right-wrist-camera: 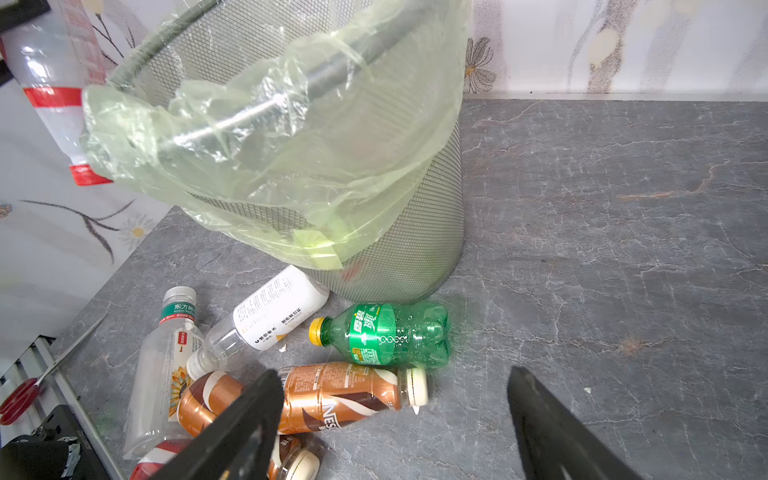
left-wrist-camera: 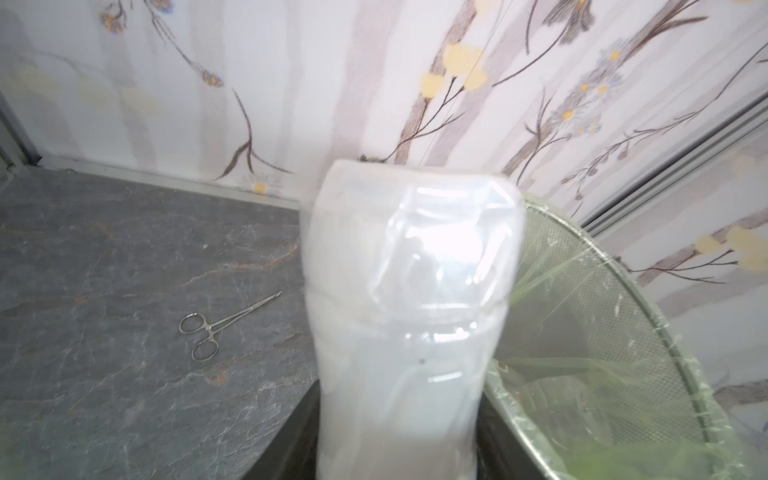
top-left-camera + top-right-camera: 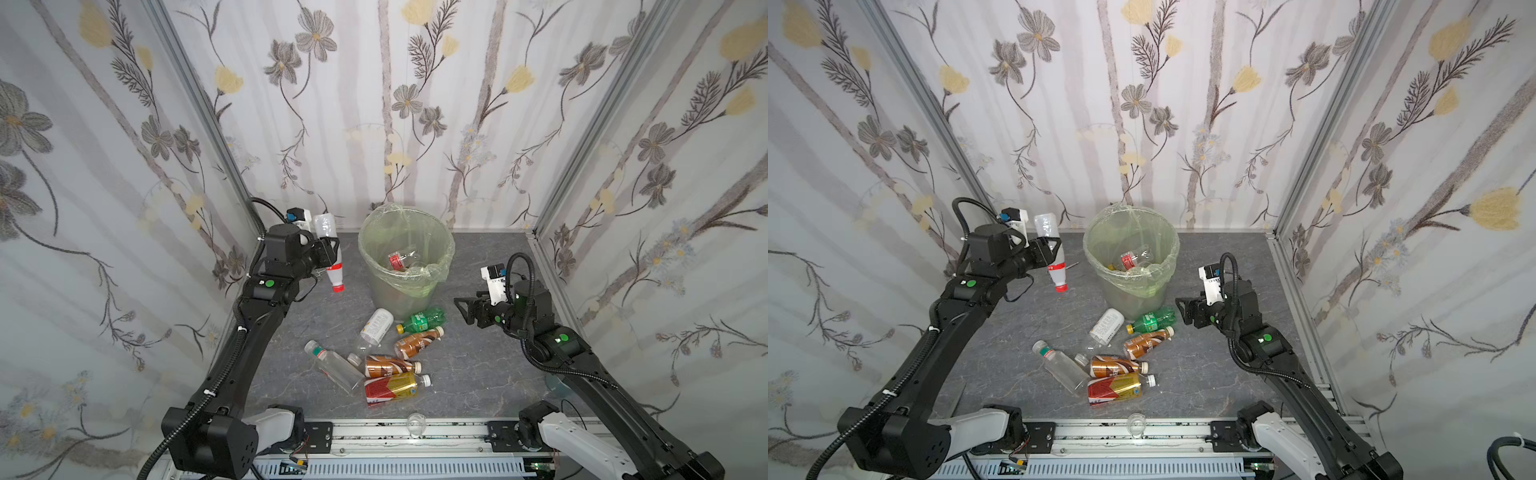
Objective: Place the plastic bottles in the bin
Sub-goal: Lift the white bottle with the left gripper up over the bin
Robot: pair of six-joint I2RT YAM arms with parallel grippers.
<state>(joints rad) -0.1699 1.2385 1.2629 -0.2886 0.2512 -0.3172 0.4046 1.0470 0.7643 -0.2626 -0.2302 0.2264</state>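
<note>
The left gripper [image 3: 331, 246] is closed around a clear bottle [image 3: 336, 272]. This bottle is of transparent plastic with a white label, a red band on it and a red cap. It looks empty.

The long axis of the bottle is almost upright, only a little tilted. The cap points down to the table [image 3: 490, 374] and the clear base points up.

The fingers [image 2: 286, 449] press the bottle around the middle of its body, one on each side. The base stands out above the fingers; the red band, the neck and the cap hang below them. Bottle and fingers are in the air just beside the rim of the bin [image 3: 395, 297], not over its opening.

The right gripper [image 3: 462, 309] has its fingers wide and holds nothing. A green bottle [image 3: 424, 319] lies on the table near these fingers, beside the foot of the bin.
</note>
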